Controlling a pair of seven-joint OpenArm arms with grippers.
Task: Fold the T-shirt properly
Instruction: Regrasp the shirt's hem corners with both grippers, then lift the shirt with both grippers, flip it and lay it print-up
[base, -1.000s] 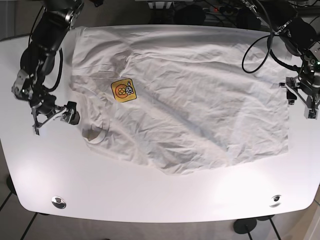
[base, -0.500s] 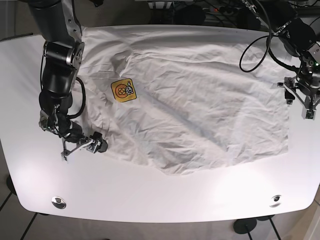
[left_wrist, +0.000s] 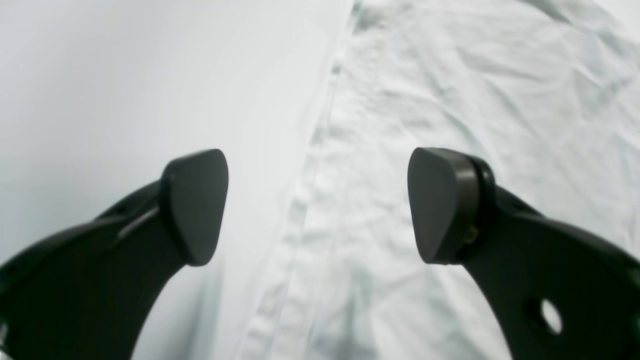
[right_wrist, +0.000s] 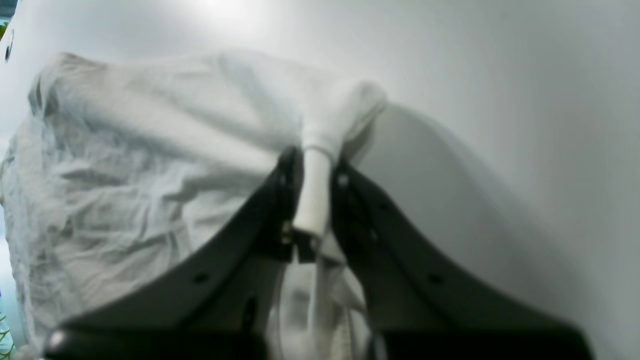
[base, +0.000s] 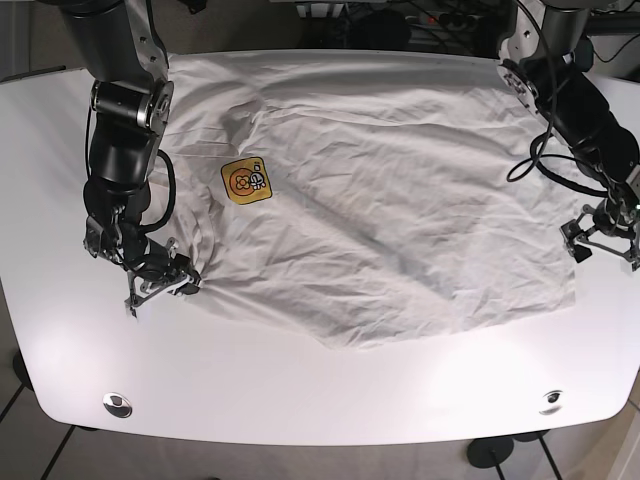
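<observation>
Right end effector (right_wrist: 312, 200): your jaws pinch the T-shirt (base: 380, 200) edge, lower left, for lifting.
Left end effector (left_wrist: 315, 205): spread over hem, unclamped.

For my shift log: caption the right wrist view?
Right gripper shut on bunched T-shirt edge above the white table.

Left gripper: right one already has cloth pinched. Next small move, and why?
Probably lower the left gripper and close it on the shirt hem. Its jaws stand open with the hem running between them, not gripped, while the right gripper is already shut on a bunched fold. Both edges should be held before any fold is lifted.
</observation>
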